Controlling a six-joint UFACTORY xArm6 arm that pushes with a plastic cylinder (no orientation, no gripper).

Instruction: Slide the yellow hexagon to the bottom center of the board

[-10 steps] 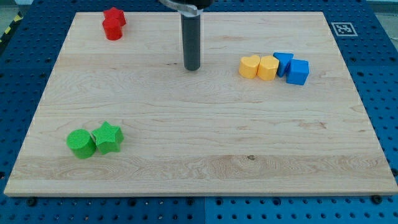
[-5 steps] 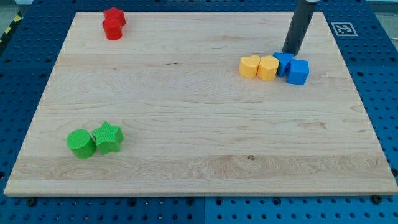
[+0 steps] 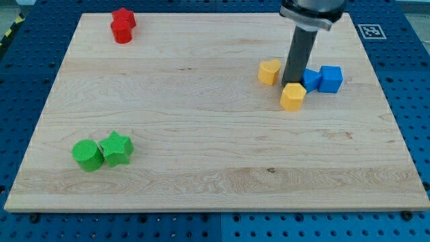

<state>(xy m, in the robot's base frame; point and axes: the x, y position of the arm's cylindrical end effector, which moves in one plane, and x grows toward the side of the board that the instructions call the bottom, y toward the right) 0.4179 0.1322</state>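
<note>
The yellow hexagon [image 3: 293,97] lies on the wooden board [image 3: 215,175], right of centre in the upper half. My tip [image 3: 291,83] touches the hexagon's upper edge. The rod stands between the yellow heart [image 3: 269,71] on its left and two blue blocks on its right. The nearer blue block [image 3: 311,78] is partly hidden behind the rod. The blue cube [image 3: 330,78] sits to its right.
A red cylinder [image 3: 122,31] and a red star [image 3: 124,17] sit together at the view's top left. A green cylinder [image 3: 87,155] and a green star [image 3: 117,148] sit together at the bottom left. A marker tag [image 3: 371,30] is off the board's top right corner.
My tip moved from the board's upper middle to the right, then pushed in between the blocks. The yellow hexagon slid toward the view's bottom, away from the heart. The blue cube shifted right.
</note>
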